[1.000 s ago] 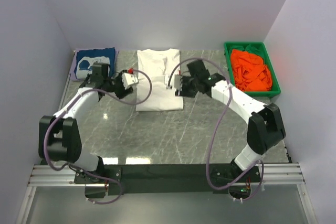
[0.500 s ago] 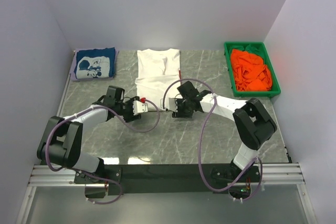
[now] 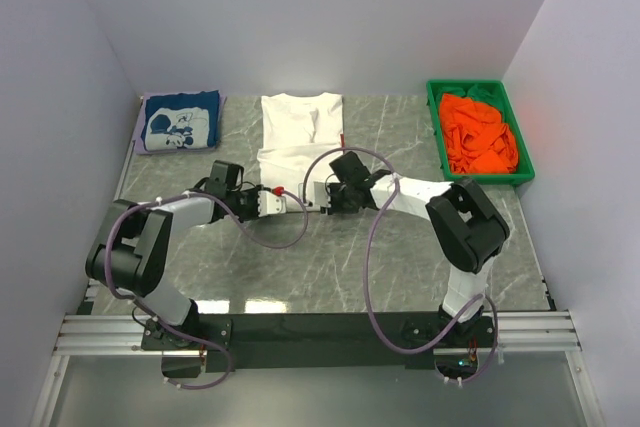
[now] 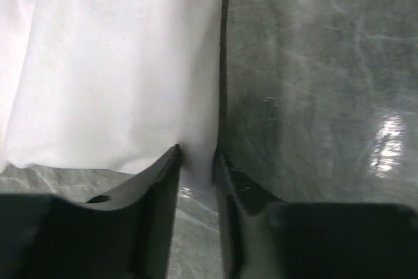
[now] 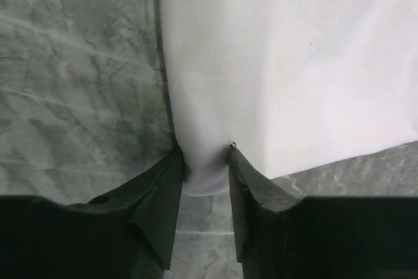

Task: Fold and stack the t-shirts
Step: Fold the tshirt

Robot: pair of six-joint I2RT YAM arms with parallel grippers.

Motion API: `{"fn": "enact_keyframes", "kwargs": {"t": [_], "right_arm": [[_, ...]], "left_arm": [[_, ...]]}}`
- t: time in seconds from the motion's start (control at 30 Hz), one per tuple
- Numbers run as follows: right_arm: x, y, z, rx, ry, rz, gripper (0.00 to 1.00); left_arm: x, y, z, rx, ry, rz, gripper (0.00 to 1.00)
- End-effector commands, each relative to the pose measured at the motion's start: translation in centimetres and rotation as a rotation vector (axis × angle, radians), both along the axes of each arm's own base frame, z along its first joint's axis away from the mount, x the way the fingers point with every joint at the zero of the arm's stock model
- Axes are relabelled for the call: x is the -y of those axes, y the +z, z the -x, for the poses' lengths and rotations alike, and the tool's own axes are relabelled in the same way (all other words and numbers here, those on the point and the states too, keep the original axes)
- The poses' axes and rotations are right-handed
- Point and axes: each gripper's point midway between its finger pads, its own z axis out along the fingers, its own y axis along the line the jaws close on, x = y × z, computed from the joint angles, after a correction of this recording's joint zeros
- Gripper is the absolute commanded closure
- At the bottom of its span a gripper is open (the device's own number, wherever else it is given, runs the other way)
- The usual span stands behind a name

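Two arms work at the near hem of the white shirt point(image 3: 300, 127), which lies far-middle on the table point(image 3: 400, 247). The left gripper point(image 3: 285, 204) and right gripper point(image 3: 318, 195) are near each other. A folded navy shirt point(image 3: 180, 122) sits far left, and orange shirts point(image 3: 478, 132) fill the bin point(image 3: 434, 137) far right.

Left wrist: the fingers point(image 4: 163, 181) are closing on a hem corner.

Right wrist: the fingers point(image 5: 163, 187) are closing on white cloth likewise.

This looks like the fold of hem to collar. Next, both should carry the hem far, level and together.
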Motion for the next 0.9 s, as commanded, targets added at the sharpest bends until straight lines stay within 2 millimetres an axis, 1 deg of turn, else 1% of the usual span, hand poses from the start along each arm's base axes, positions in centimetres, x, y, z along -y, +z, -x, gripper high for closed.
{"fn": "enact_keyframes", "kwargs": {"t": [0.0, 0.03, 0.07, 0.1, 0.13, 0.17, 0.2, 0.23, 0.27, 0.3, 0.37, 0.4, 0.43, 0.47, 0.5, 0.53, 0.57, 0.6, 0.63, 0.67, 0.7, 0.73, 0.77, 0.8, 0.83, 0.87], "right_arm": [[0.0, -0.9, -0.6, 0.002, -0.006, 0.029, 0.65], [0.1, -0.9, -0.6, -0.002, -0.012, 0.031, 0.8], [0.1, -0.7, -0.8, -0.001, -0.018, 0.029, 0.9], [0.1, -0.5, -0.7, -0.005, -0.027, 0.027, 0.99], [0.2, -0.4, -0.5, -0.011, -0.033, 0.029, 1.0], [0.1, 0.4, -0.6, -0.003, -0.038, 0.019, 1.0], [0.2, 0.8, -0.5, -0.008, -0.046, 0.011, 1.0], [0.1, 1.2, -0.2, -0.013, -0.045, 0.001, 1.0], [0.4, 1.4, 0.4, -0.028, -0.046, 0.003, 1.0], [0.4, 2.5, 0.6, -0.024, -0.056, -0.017, 1.0], [0.5, 3.1, 1.8, -0.055, -0.057, -0.023, 1.0], [0.3, 4.1, 2.2, -0.053, -0.062, -0.042, 1.0], [0.3, 4.6, 2.7, -0.06, -0.062, -0.048, 1.0], [0.5, 4.7, 3.7, -0.09, -0.062, -0.045, 1.0], [0.3, 5.8, 4.4, -0.088, -0.058, -0.068, 1.0], [0.6, 6.0, 5.6, -0.118, -0.053, -0.057, 1.0], [0.6, 6.3, 6.6, -0.135, -0.042, -0.066, 1.0], [0.6, 7.6, 7.3, -0.129, -0.035, -0.089, 1.0], [0.7, 7.9, 8.7, -0.151, -0.017, -0.077, 1.0], [0.7, 8.4, 9.5, -0.157, -0.008, -0.082, 1.0], [0.8, 9.7, 10.2, -0.151, 0.003, -0.106, 1.0], [1.1, 9.9, 11.6, -0.176, 0.016, -0.092, 1.0], [1.2, 11.3, 12.1, -0.16, 0.026, -0.112, 1.0], [1.3, 11.9, 12.9, -0.169, 0.037, -0.117, 1.0], [1.8, 12.1, 14.1, -0.197, 0.048, -0.107, 1.0], [1.6, 12.8, 15.0, -0.196, 0.073, -0.112, 1.0]], "left_arm": [[0.4, 0.7, -1.6, 0.051, -0.018, -0.012, 0.69], [0.3, 0.7, -1.6, 0.048, -0.014, -0.013, 0.74], [0.3, 0.8, -1.7, 0.049, -0.015, -0.014, 0.78], [0.4, 0.9, -1.8, 0.051, -0.015, -0.013, 0.86], [0.3, 1.0, -1.6, 0.045, -0.015, -0.017, 0.91], [0.3, 1.1, -1.5, 0.038, -0.014, -0.016, 0.96], [0.4, 1.8, -1.5, 0.048, -0.015, -0.008, 0.99], [0.4, 2.1, -1.3, 0.046, -0.017, -0.004, 0.99], [0.3, 2.1, -0.6, 0.02, -0.02, -0.004, 0.99], [0.4, 3.1, -0.3, 0.03, -0.024, 0.006, 0.99], [0.6, 3.8, 1.0, 0.011, -0.048, 0.025, 0.99], [0.4, 4.5, 2.2, -0.003, -0.056, 0.033, 0.99], [0.5, 4.9, 2.9, -0.011, -0.065, 0.041, 0.99], [0.7, 5.4, 3.9, -0.018, -0.092, 0.058, 0.99], [0.4, 5.7, 5.7, -0.055, -0.104, 0.053, 0.99], [0.4, 6.1, 6.5, -0.062, -0.117, 0.058, 0.99], [0.4, 6.4, 7.6, -0.079, -0.13, 0.068, 0.99], [0.1, 7.2, 9.2, -0.091, -0.141, 0.071, 0.99], [0.0, 7.6, 10.1, -0.101, -0.15, 0.076, 0.99], [-0.1, 8.1, 10.9, -0.098, -0.16, 0.08, 0.99], [0.0, 9.6, 11.7, -0.065, -0.172, 0.103, 0.99], [-0.4, 9.7, 13.3, -0.106, -0.177, 0.099, 0.99], [-0.5, 10.2, 14.0, -0.104, -0.185, 0.106, 0.99], [-0.5, 11.7, 14.7, -0.07, -0.194, 0.121, 0.99], [-0.7, 11.9, 16.0, -0.096, -0.198, 0.127, 0.99], [-0.8, 12.4, 16.6, -0.093, -0.204, 0.132, 0.99]]}}
